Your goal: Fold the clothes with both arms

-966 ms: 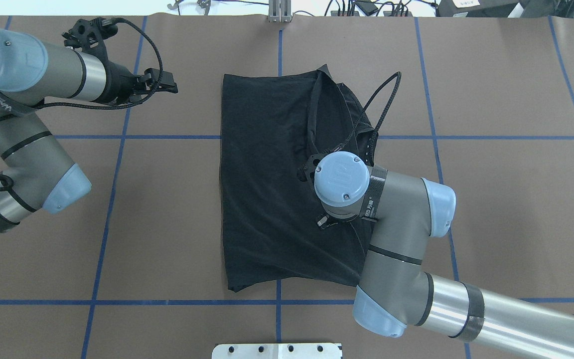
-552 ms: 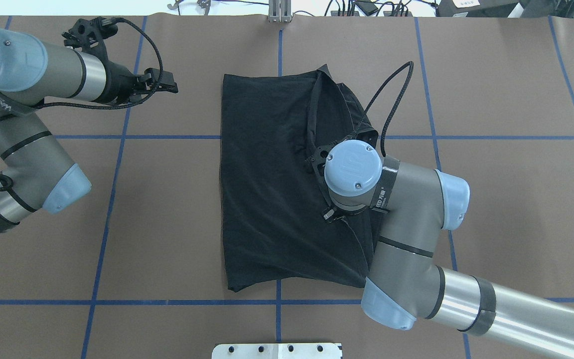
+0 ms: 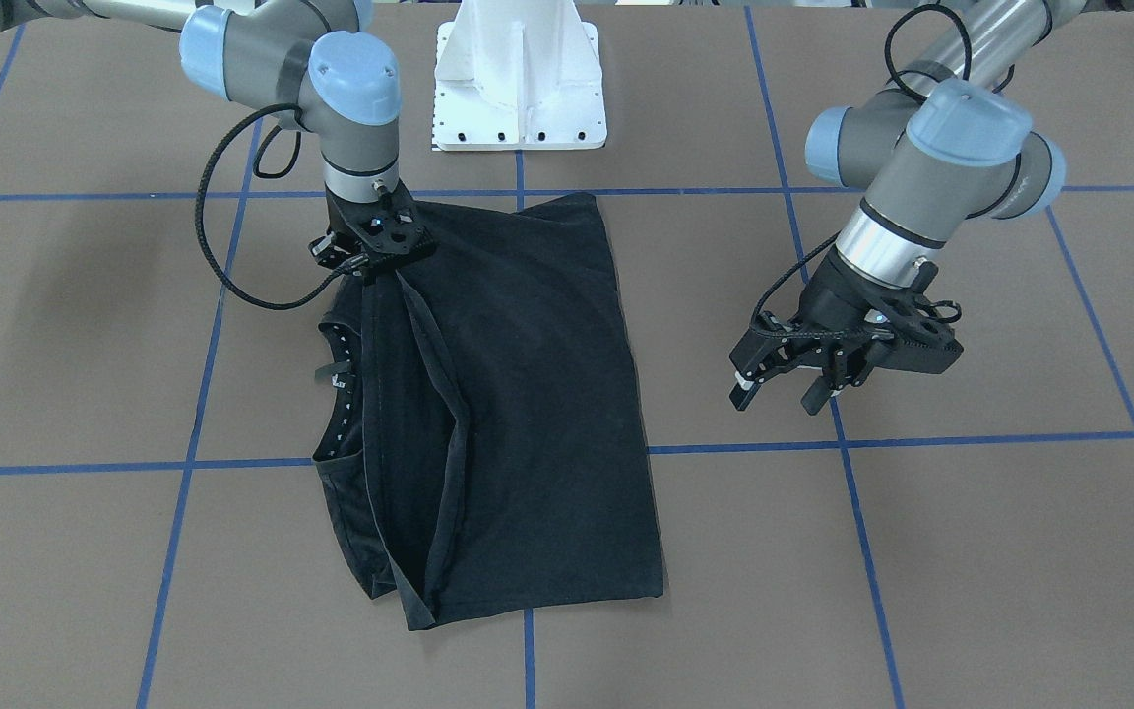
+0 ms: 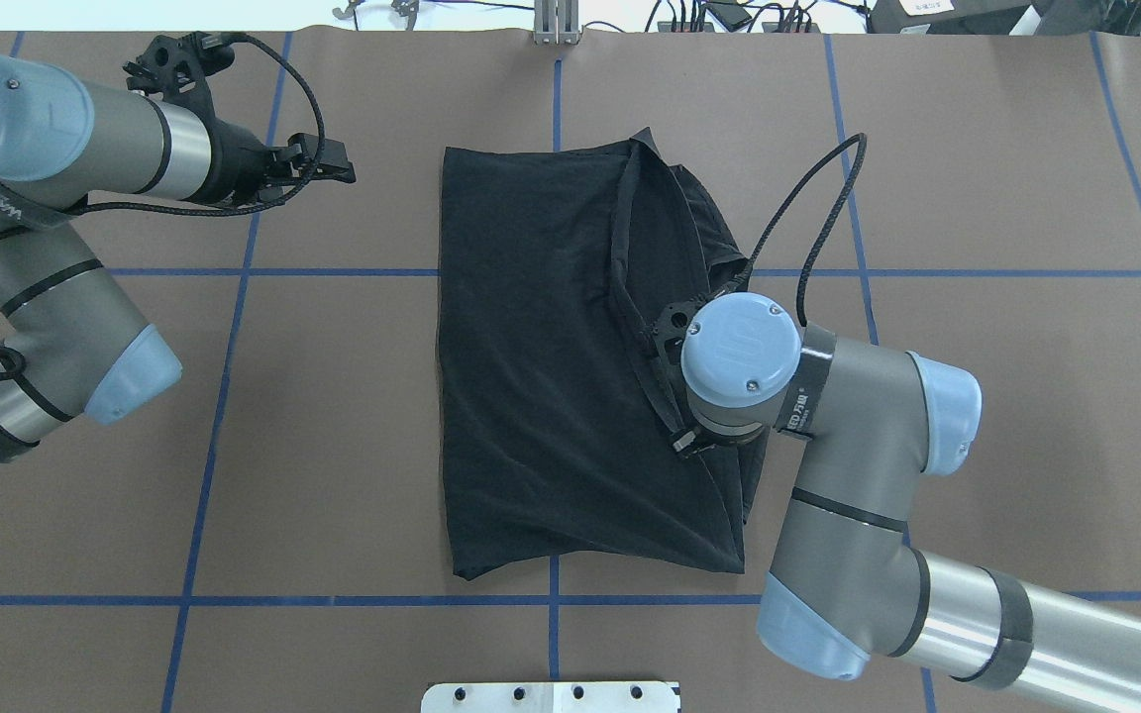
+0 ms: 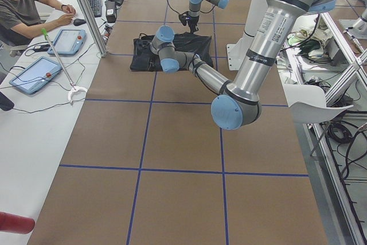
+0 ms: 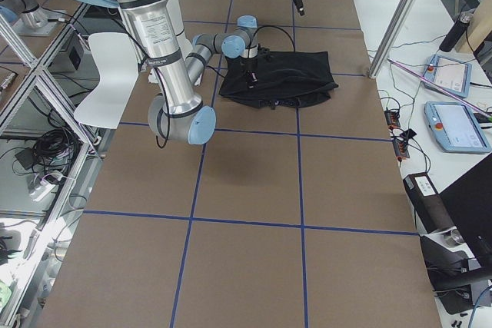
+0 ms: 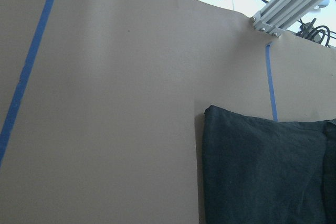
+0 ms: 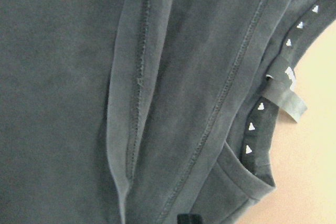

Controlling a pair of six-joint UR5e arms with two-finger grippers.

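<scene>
We find the right gripper (image 3: 371,268) pinching the T-shirt (image 3: 537,394), upper left. The left gripper (image 3: 777,396) hangs, fingers apart, centre right.

Right gripper (image 3: 367,272) jaws hidden: under wrist overhead, among T-shirt (image 3: 528,394) folds from front; grip unclear.
</scene>
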